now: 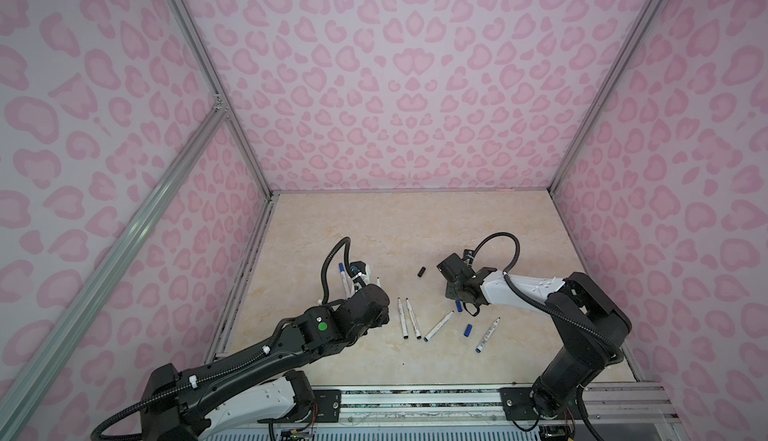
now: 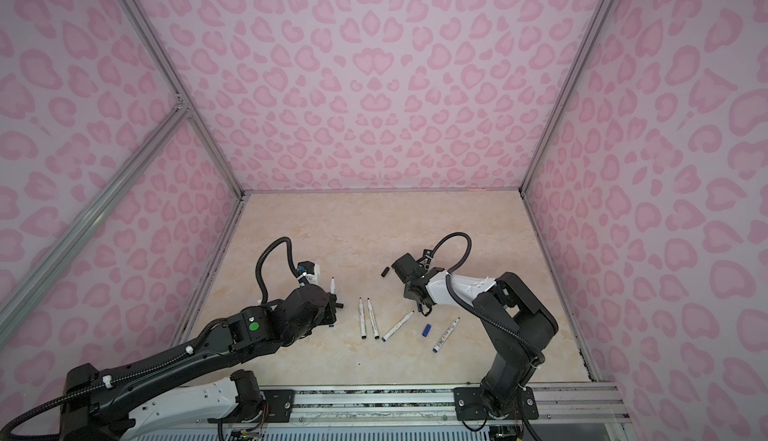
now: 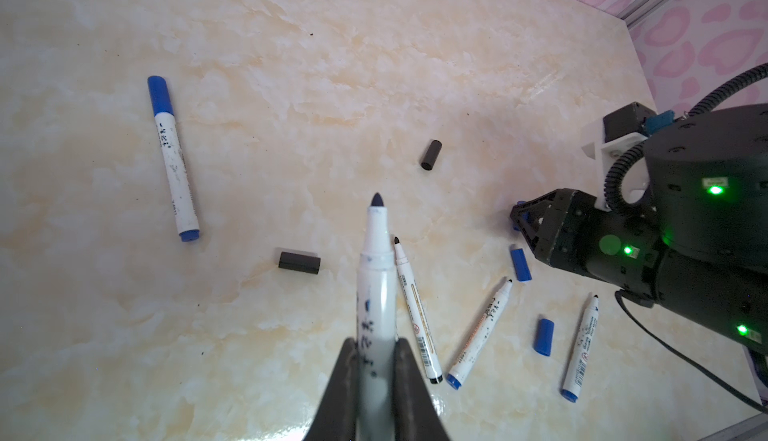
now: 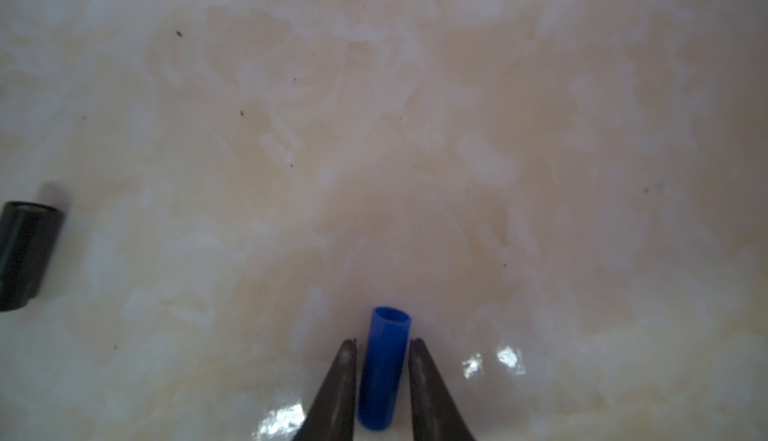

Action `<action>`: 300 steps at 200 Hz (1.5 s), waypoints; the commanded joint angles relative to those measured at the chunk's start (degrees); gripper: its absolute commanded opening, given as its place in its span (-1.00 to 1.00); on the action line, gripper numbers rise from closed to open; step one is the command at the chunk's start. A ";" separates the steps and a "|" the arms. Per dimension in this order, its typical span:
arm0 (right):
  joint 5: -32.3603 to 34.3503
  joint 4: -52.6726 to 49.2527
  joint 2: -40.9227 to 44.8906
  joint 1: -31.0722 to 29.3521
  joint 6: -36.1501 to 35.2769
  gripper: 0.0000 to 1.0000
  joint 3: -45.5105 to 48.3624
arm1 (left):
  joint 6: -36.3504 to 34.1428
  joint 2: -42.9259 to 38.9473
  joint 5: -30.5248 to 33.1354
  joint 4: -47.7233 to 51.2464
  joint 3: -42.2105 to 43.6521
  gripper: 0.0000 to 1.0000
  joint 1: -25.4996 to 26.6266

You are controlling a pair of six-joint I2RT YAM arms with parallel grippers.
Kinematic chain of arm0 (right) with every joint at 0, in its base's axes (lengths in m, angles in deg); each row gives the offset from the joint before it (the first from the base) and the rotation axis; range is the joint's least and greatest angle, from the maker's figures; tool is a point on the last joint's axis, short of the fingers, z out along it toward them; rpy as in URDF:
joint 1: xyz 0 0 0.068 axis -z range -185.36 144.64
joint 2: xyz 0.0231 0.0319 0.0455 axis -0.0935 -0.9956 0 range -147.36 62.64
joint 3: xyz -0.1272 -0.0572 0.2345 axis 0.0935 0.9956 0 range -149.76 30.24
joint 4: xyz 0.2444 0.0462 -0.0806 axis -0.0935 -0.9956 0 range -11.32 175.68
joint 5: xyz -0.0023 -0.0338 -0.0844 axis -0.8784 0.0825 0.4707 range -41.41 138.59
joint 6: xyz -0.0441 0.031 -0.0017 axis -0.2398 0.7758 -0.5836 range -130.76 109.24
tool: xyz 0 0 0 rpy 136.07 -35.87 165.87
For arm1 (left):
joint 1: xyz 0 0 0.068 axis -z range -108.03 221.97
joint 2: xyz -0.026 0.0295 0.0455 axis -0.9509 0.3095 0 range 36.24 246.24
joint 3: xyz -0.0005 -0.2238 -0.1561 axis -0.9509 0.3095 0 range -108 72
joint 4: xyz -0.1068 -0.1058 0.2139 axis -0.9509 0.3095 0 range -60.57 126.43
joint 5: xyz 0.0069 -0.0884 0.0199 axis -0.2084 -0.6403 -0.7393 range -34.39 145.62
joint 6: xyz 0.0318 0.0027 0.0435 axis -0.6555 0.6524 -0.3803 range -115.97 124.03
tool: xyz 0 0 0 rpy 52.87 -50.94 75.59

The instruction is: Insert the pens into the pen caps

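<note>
While the left claw [image 3: 376, 343] is clamped tight on a pen [image 3: 376, 276], whose bare dark tip points away from the wrist, the right claw [image 4: 382, 345] is down at the table [image 1: 415, 227] with its two fingers [image 4: 345, 360] flanking a blue cap [image 4: 384, 368]. That cap lies lengthwise between them, open end outward, with only slivers of table showing on either side; whether the fingers pinch it I cannot tell. In both top views this claw sits right of centre, and another blue cap peeks out beneath it. A black cap [image 1: 422, 271] lies near it toward the back wall, touching nothing. A second black cap [image 3: 299, 262] shows in the left wrist view, lying on the table by the gripped pen's barrel. Toward the front, a black-plugged pen [image 1: 402, 318] lies uncapped, parallel to and just beside its twin [image 1: 412, 318]. Right of these a slanted pen [image 1: 438, 326] and an outer pen [image 1: 487, 335], both blue-plugged and uncapped, have a spare blue cap [image 1: 468, 329] between them, touching neither. A capped pen [image 1: 343, 280] lies on the left side, beyond the left arm.
</note>
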 commanded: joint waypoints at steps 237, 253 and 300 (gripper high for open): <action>-0.78 -2.21 2.35 -0.75 -10.77 0.15 1.75 | 0.76 -0.33 1.24 0.26 0.03 -0.93 0.01; 0.19 -3.00 3.07 -0.77 -10.33 0.04 2.15 | 0.78 -0.39 1.22 0.26 0.12 -0.93 0.01; 2.76 -4.27 4.25 -0.65 -9.55 -0.15 3.27 | 0.84 -0.46 1.24 0.32 0.02 -0.93 0.01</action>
